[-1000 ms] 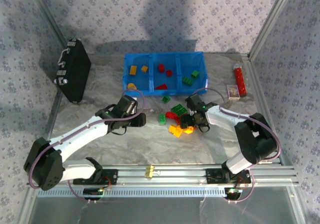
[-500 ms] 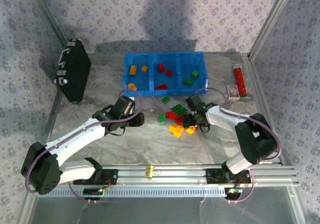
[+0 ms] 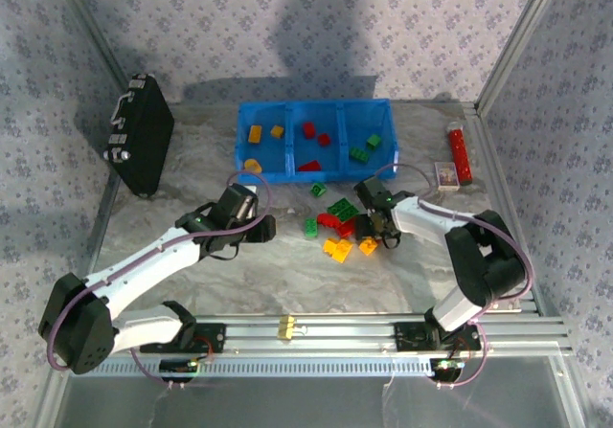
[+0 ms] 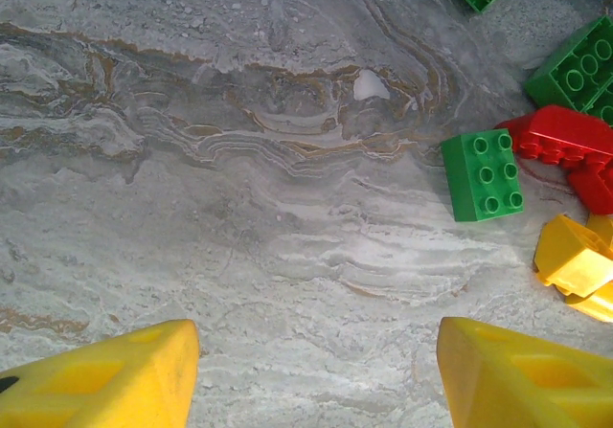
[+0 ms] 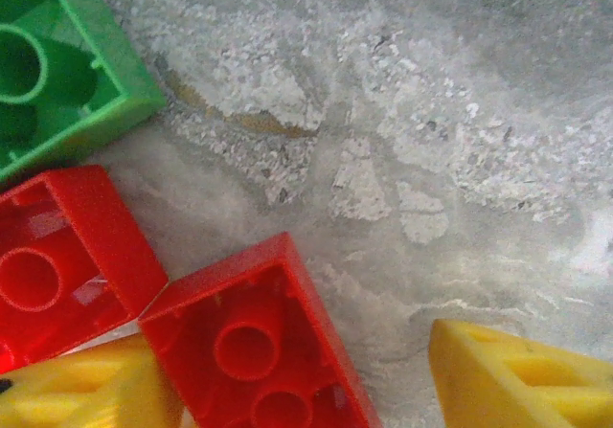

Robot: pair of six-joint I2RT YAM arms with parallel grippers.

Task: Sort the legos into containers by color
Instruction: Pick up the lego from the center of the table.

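The blue tray (image 3: 315, 167) stands at the back, its containers holding yellow bricks (image 3: 255, 133) on the left, red ones (image 3: 308, 129) in the middle and green ones (image 3: 373, 142) on the right. Loose legos lie in front of it: green (image 3: 338, 208), red (image 3: 330, 221), yellow (image 3: 337, 249). My right gripper (image 3: 370, 225) (image 5: 292, 371) is low over this pile, open around an upturned red brick (image 5: 259, 351). Its left finger (image 5: 86, 394) touches the brick; its right finger (image 5: 517, 380) stands apart from it. My left gripper (image 3: 255, 231) (image 4: 316, 351) is open over bare table, left of a green brick (image 4: 484, 174).
A black case (image 3: 141, 133) leans at the back left. A red tube (image 3: 461, 153) and a small white box (image 3: 446, 175) lie at the right of the tray. An aluminium rail (image 3: 287, 329) runs along the near edge. Frame posts rise at both sides.
My right gripper has shifted slightly to the back right and its jaws have narrowed around a red brick. An orange brick now lies uncovered beside it. The left arm has barely moved.
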